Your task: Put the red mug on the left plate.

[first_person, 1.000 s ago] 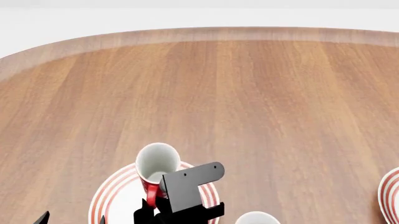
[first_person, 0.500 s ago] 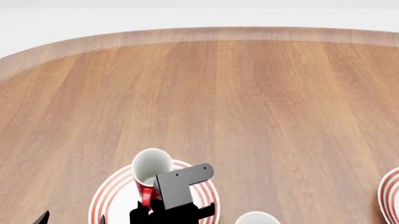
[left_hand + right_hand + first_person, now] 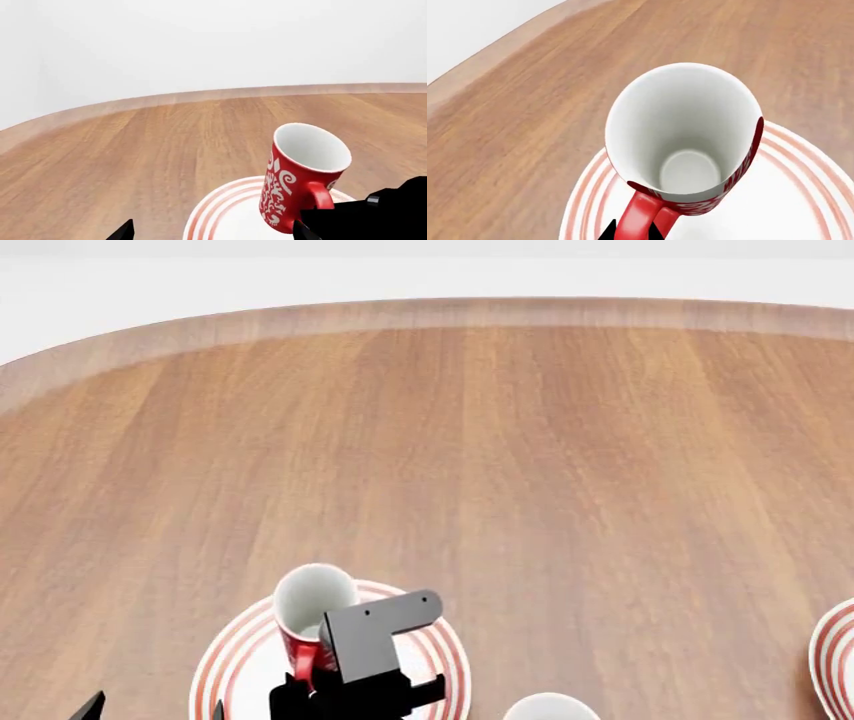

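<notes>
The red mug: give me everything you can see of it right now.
The red mug is tall and slim, glossy red with white scroll patterning, a white empty inside and a red loop handle. It is mouth up, tilted in the left wrist view, over the left plate. The right gripper grips its handle. Whether its base touches the plate cannot be told.

Simulated dining or kitchen-style tabletop setting. A broad wooden bench (image 3: 561, 470) with a rounded, paler edge stands against blank white surroundings (no walls, furniture or fixtures are rendered). The domestic character is indicated by tableware alone: a patterned red mug (image 3: 300, 180), a red-ringed white plate (image 3: 240, 665), and a second such plate (image 3: 838, 655) at the frame edge.
</notes>
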